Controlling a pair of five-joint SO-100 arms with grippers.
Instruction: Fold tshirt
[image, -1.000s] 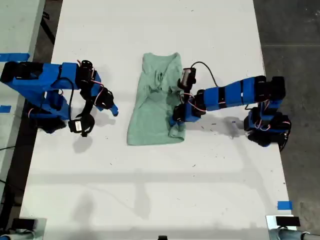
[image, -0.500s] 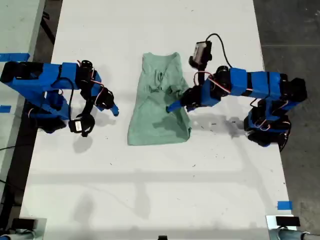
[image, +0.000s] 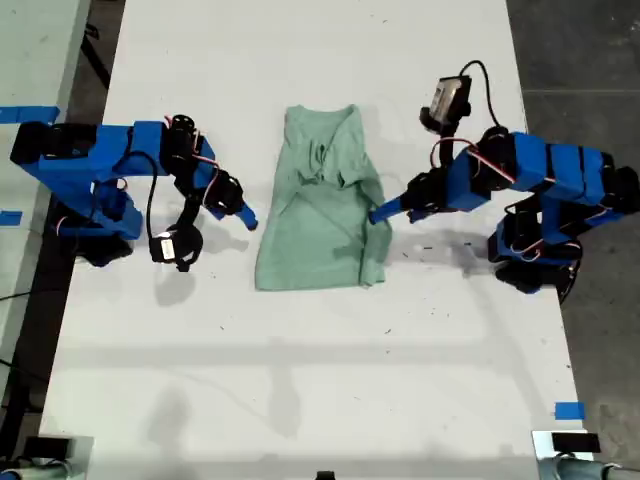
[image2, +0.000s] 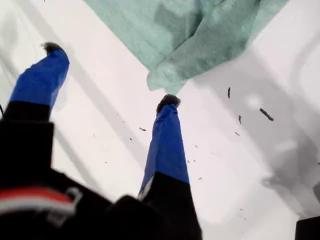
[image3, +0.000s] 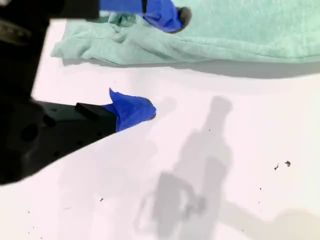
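- The white table (image: 300, 380) carries the tshirt (image: 320, 220) at its middle, partly folded into a narrow strip between the two arms. Its long axis runs up and down the exterior view.
- My first gripper (image: 378, 213), on the exterior view's right, has its jaws spread wide and empty. One fingertip (image2: 169, 100) sits just short of a cloth corner, so I judge this arm the nearer.
- My second gripper (image: 248, 218) is also spread and empty, just beside the opposite long edge.
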